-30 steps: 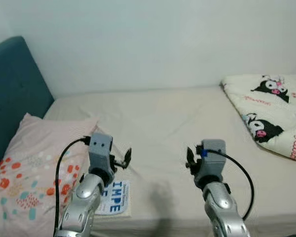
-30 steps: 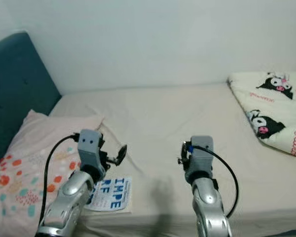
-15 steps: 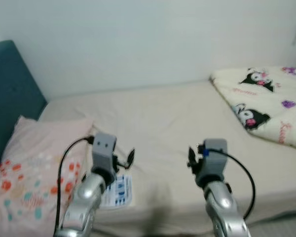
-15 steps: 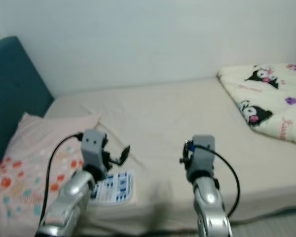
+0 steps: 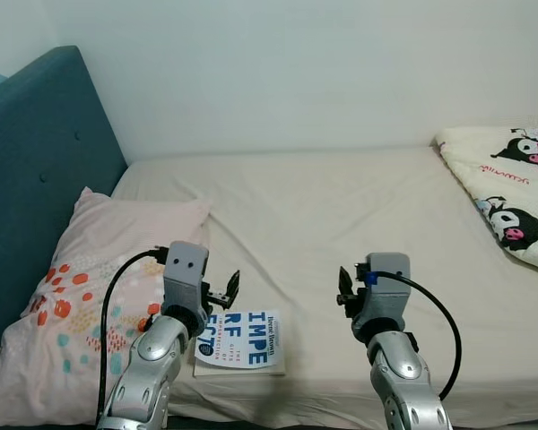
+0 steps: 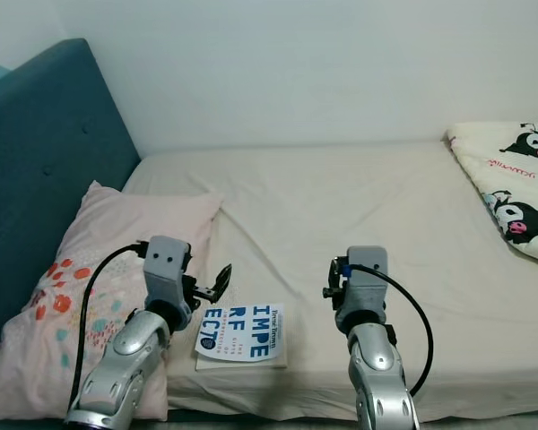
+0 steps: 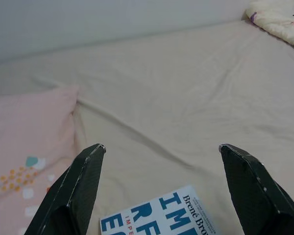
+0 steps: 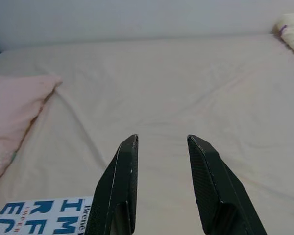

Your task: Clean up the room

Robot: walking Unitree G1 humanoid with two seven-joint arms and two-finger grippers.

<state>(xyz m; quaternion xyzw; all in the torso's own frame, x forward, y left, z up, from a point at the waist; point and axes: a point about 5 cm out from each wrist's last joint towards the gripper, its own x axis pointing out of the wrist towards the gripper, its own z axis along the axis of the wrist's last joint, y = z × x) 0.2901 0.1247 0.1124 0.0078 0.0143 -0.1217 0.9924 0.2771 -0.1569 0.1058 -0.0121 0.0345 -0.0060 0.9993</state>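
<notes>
Clearly, book [image 5: 239,338] cover reads "IMPE", "RF"; left pincer [image 7: 161,166] spread wide, right pincer [image 8: 161,161] narrowly apart.

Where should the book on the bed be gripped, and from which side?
Probably the book's near edge, approached from the bed's front. It lies flat by the pillow, close to the mattress edge, so fingers can pinch it there. The left gripper, open, sits nearest.

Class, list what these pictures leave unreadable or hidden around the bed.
- White paperback book with blue lettering: title partly covered by the left gripper, left eye view; cut by the frame edge in both wrist views.
- Cream cartoon-print blanket: cut by the right edge, both eye views.
- Pink patterned pillow: lower corner cut off.
</notes>
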